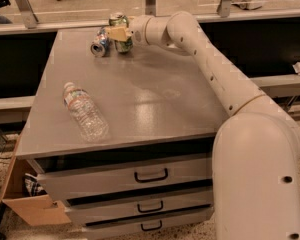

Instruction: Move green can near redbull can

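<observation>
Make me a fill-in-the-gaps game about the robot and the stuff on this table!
1. The gripper is at the green can, which stands ___.
2. The redbull can beside it lies on its ___.
3. The table has ___ drawers under its top.
4. The water bottle is not standing; it is ___ down.

Missing words: upright; side; three; lying.

I see the green can [124, 45] standing upright near the far edge of the worktop [155, 94], silver top up, my hand [118, 33] opening around its middle. The redbull can [100, 41], blue and silver, lies on its side just beside it, silver end toward me.
</observation>
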You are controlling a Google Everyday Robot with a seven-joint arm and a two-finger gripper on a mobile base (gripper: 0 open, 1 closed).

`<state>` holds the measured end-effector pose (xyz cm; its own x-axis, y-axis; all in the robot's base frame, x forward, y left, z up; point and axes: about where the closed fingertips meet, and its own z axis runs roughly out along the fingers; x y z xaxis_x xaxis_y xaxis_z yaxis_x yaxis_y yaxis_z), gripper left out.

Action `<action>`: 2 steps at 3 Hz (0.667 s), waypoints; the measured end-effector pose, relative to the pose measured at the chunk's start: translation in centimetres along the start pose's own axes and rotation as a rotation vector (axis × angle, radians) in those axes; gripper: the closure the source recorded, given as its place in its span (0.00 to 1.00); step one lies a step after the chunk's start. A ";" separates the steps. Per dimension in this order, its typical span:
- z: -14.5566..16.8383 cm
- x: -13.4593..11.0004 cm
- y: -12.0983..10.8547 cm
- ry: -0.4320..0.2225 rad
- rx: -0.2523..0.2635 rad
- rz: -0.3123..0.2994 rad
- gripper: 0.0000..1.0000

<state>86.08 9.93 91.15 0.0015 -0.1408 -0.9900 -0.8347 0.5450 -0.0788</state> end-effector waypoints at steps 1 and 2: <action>0.1 0.9 -0.2 0.008 -0.001 0.039 0.47; 0.4 1.8 -0.1 0.012 -0.002 0.069 0.23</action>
<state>86.39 9.91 89.38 -0.0622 -0.1128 -0.9917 -0.8339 0.5518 -0.0105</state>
